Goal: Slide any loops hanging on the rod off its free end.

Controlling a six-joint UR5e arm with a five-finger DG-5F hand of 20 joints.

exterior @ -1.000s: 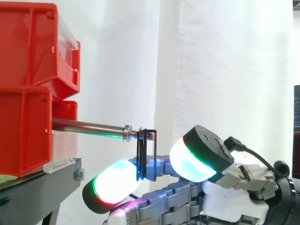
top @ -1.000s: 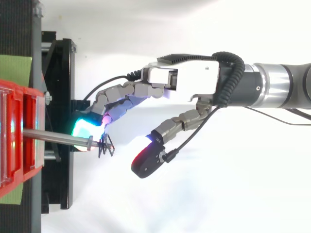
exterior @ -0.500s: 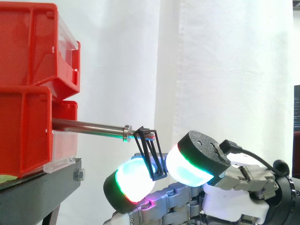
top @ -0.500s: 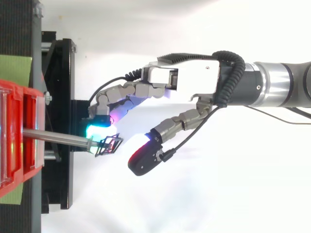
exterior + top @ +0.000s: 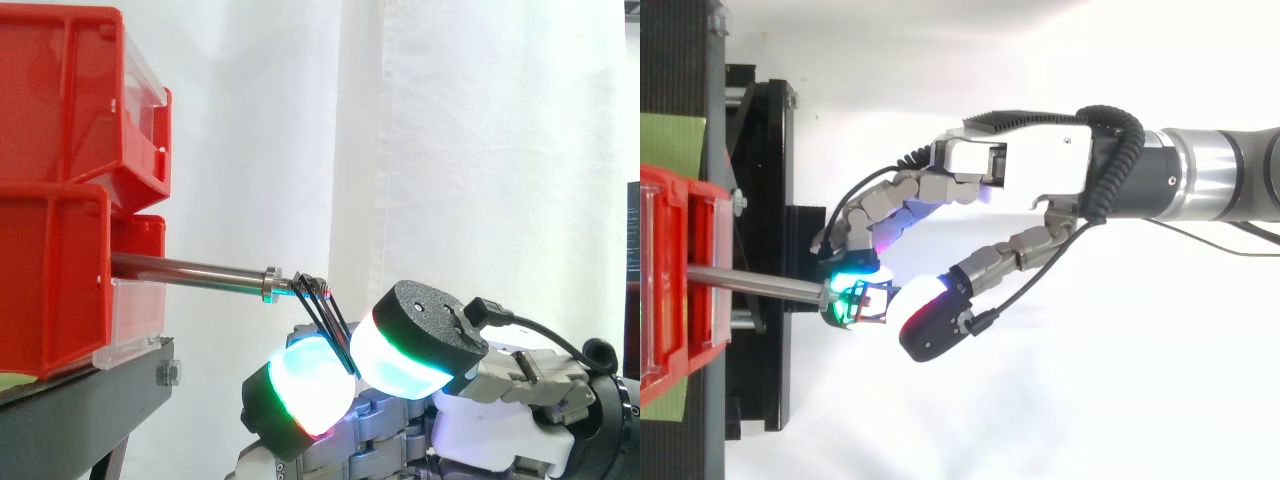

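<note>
Centrally in the side view, a small black wire loop [image 5: 325,310] is seen at the very tip of a polished round metal rod [image 5: 190,270], past the rod's collar, with its top hooked on the free end and its lower part tilted down towards the right. The rod is seen jutting rightwards from a pair of stacked red plastic bins [image 5: 55,270] at the left edge, which are carried on a black metal stand [image 5: 80,410] in the lower left corner. The robot's hand [image 5: 1020,170] is brought in from the right edge, and its fingers are curled in towards the rod's end. The lower part of the loop is clamped between two glowing pads: a white-cyan fingertip [image 5: 300,385] edged in red and green below the rod's tip, and a black-capped thumb pad [image 5: 410,340] just to the right of it. In the top view, the loop is seen lying between the same two pads just off the rod's end, at centre left. A white curtain [image 5: 480,150] is hung behind.
</note>
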